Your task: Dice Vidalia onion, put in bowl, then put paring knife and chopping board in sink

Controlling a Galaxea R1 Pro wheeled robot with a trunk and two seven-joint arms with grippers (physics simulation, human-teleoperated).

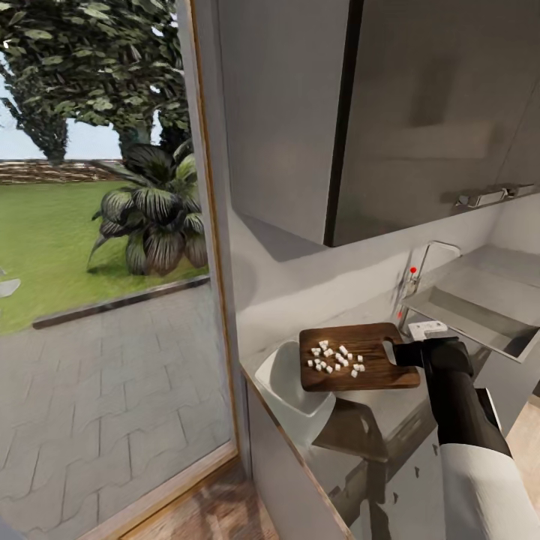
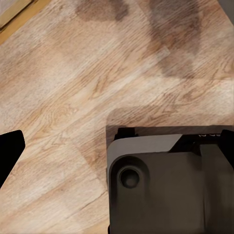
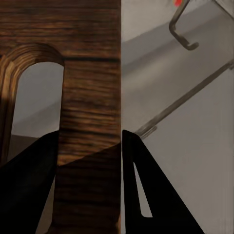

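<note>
The right gripper (image 1: 409, 352) is clamped on the handle end of the chopping board (image 1: 352, 360), which hangs level above the countertop (image 1: 390, 409), overlapping the white bowl (image 1: 289, 386). Diced onion (image 1: 337, 358) sits mid-board. Tilted carelessly, the dice could scatter past the bowl's rim. The sink (image 1: 480, 311) lies beyond the board. I cannot tell the left gripper's (image 2: 9, 151) state.

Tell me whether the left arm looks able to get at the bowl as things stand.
Probably not directly. The chopping board, gripped at its handle end by the right tool, hangs over part of the bowl with diced onion on it. The left wrist view shows wooden floor, so that arm seems low, away from the countertop.
</note>
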